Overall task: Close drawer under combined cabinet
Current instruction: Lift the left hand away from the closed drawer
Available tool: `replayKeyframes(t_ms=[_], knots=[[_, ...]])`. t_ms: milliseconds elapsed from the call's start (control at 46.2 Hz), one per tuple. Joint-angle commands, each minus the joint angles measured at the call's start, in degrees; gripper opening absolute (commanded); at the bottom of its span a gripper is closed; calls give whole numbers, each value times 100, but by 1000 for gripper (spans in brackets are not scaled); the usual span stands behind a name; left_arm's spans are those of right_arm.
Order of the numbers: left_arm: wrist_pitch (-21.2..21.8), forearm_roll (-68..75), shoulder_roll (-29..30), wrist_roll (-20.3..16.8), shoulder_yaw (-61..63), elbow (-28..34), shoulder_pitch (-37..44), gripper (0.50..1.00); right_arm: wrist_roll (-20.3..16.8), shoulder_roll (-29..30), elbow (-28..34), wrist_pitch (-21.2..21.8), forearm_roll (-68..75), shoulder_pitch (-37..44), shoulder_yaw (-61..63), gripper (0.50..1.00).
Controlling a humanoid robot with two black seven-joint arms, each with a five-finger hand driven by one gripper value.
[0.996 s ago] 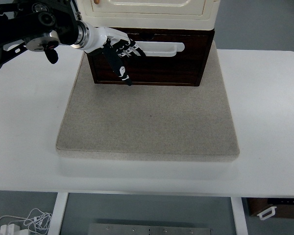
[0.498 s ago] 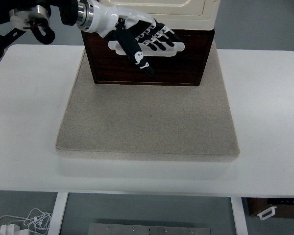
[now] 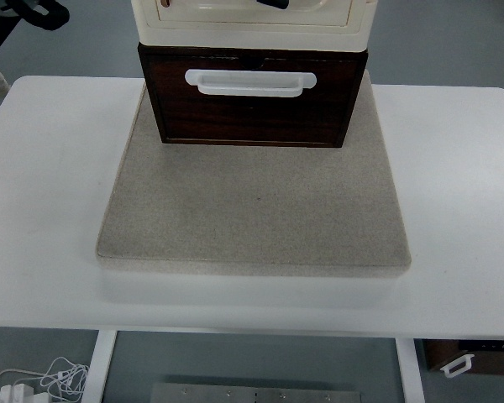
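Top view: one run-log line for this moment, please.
drawer: under cream cabinet | handle: untouched | mat: bare

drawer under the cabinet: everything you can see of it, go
The drawer is a dark brown, wood-look box with a white bar handle across its upper front. It sits below the cream cabinet, its front flush with the cabinet's edge, so it looks fully shut. It rests at the far end of a grey-beige mat on the white table. No hand touches it.
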Motion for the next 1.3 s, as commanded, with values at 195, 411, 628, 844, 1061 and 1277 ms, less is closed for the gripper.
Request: replayKeyframes(t_ms=[195,411,628,844,1061,1277], knots=[[256,-547,-158,-718,-1300,827,45,1000,0,0,0,0,-1,0,0,952],[546,-916,-158,-1043,-1933,1425,1,1000,0,0,0,0,-1,0,0,952],[898,-1162,-132,-1500,-2197,1979,-8,1000,0,0,0,0,-1,0,0,952],[1706,-1496,-141,-1562,-2338,2840,-43,1000,0,0,0,0,-1,0,0,952],[2268,-1725,-150,-1456,-2242,3965,-263,1000,0,0,0,0,-1,0,0,952],[2515,-1743,-360,-1272,-2092,4449,-35,1000,0,0,0,0,-1,0,0,952]])
